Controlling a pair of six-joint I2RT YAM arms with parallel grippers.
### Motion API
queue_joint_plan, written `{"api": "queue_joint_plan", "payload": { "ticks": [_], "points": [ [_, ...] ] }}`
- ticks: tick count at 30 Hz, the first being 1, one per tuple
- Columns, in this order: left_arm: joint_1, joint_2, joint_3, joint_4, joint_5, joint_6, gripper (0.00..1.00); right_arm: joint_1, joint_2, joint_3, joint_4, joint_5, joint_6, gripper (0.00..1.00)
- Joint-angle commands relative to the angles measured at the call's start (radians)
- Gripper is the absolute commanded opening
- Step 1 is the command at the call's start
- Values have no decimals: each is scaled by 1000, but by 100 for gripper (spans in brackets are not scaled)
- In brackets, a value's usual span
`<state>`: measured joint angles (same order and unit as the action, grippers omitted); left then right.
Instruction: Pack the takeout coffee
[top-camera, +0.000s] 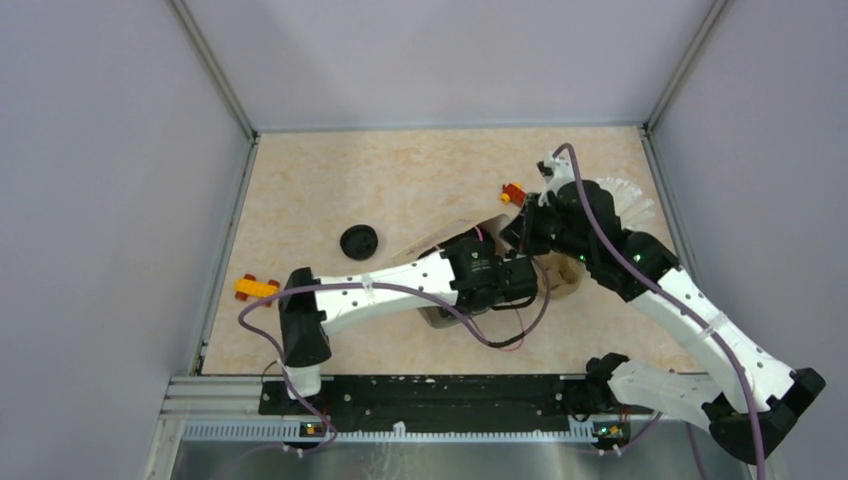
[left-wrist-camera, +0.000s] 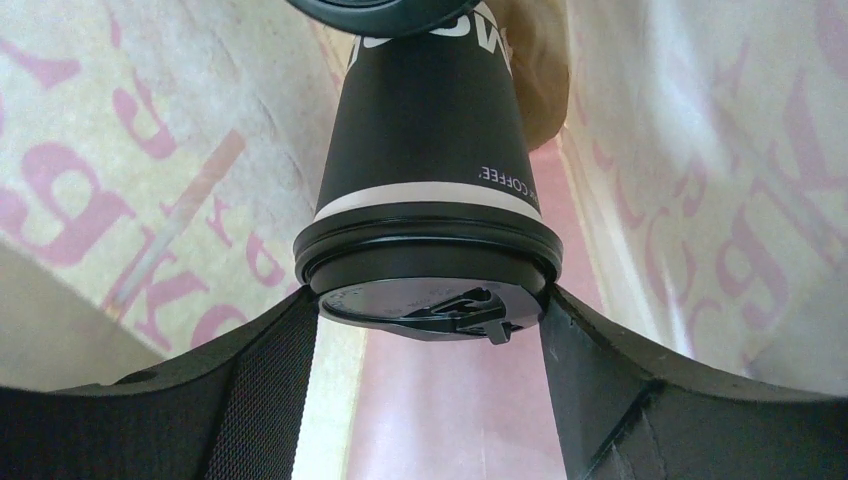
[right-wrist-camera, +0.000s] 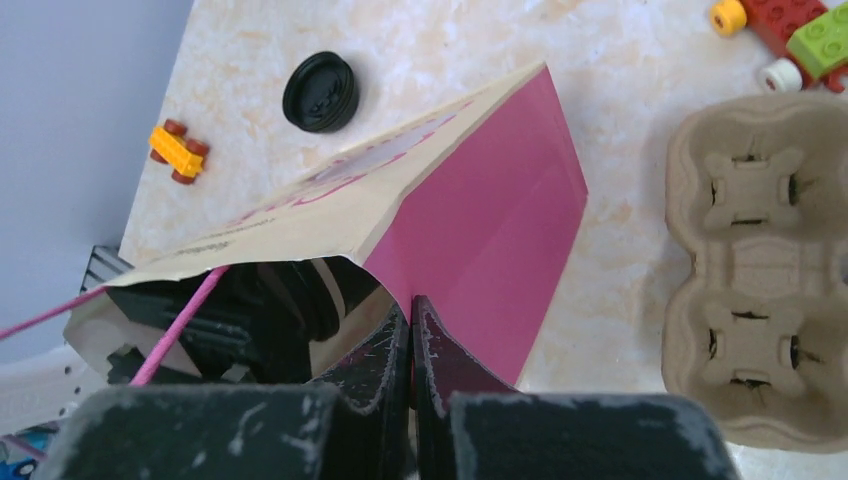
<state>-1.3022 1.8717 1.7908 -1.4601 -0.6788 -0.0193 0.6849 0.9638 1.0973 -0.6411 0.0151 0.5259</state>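
In the left wrist view my left gripper (left-wrist-camera: 430, 312) is inside a paper bag (left-wrist-camera: 130, 150), shut on a black coffee cup (left-wrist-camera: 425, 150) with white lettering. The fingers (left-wrist-camera: 270, 390) press its black lid (left-wrist-camera: 428, 262) from both sides. The rim of a second black cup (left-wrist-camera: 380, 8) shows at the top edge, touching the first. My right gripper (right-wrist-camera: 411, 312) is shut on the edge of the bag's pink side (right-wrist-camera: 480, 240) and holds the mouth open. In the top view the bag (top-camera: 447, 233) lies mid-table, mostly hidden by my left arm (top-camera: 380, 290).
A brown pulp cup carrier (right-wrist-camera: 760, 260) lies right of the bag and also shows in the top view (top-camera: 566, 278). A loose black lid (top-camera: 360, 242) lies left of the bag. A yellow toy (top-camera: 255, 288), a red toy (top-camera: 513, 193) and a pale cup of straws (top-camera: 625, 203) lie around.
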Motion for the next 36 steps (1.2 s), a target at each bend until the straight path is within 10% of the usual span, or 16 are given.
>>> {"api": "queue_joint_plan", "payload": {
  "ticks": [1,36],
  "points": [
    [4,-109,70,47,3,-22,55,8,81,112,-78,30,0,0],
    [41,-364,279,61,122,-131,56,-92,357,400,-240,55,-89,0]
  ]
}}
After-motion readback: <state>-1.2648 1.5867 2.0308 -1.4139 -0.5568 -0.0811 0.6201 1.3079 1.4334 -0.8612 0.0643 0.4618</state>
